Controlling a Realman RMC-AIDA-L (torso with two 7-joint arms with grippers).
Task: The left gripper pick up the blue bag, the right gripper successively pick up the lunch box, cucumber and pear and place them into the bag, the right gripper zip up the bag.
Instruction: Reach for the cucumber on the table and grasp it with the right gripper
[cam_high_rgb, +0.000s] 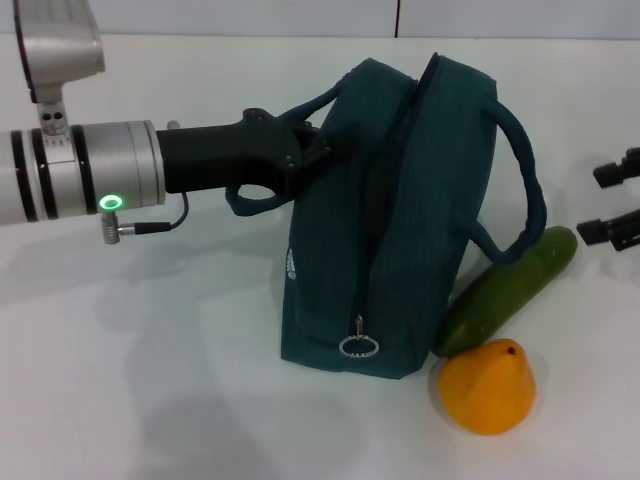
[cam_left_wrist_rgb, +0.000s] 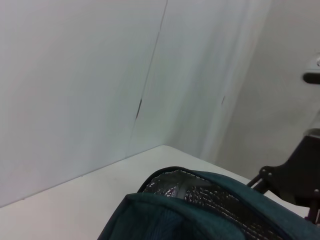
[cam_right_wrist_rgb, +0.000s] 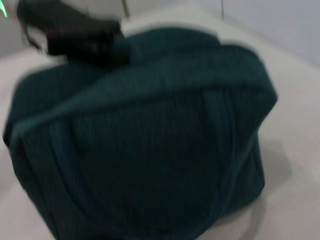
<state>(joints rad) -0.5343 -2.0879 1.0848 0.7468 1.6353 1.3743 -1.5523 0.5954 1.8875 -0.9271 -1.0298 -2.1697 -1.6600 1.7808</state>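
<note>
Teal fabric dominates the head view: the blue bag (cam_high_rgb: 400, 220) stands upright on the white table (cam_high_rgb: 150, 400), and the left gripper (cam_high_rgb: 318, 148) is clamped on its upper edge by the left handle. The cucumber (cam_high_rgb: 510, 290) leans against the bag's right side, the pear (cam_high_rgb: 487, 386) just in front. The right gripper (cam_high_rgb: 598, 204) sits at the right edge with its fingers apart. Left wrist view shows the bag's foil lining (cam_left_wrist_rgb: 200, 192). Right wrist view is filled by the bag's side.

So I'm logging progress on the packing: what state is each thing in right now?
Blue bag: upright on the table, unzipped, foil lining showing.
Left gripper: shut on the bag's upper edge by the handle.
Right gripper: open, off to the bag's right, empty.
Cucumber: lying on the table, against the bag.
Pear: on the table, not packed.
</note>
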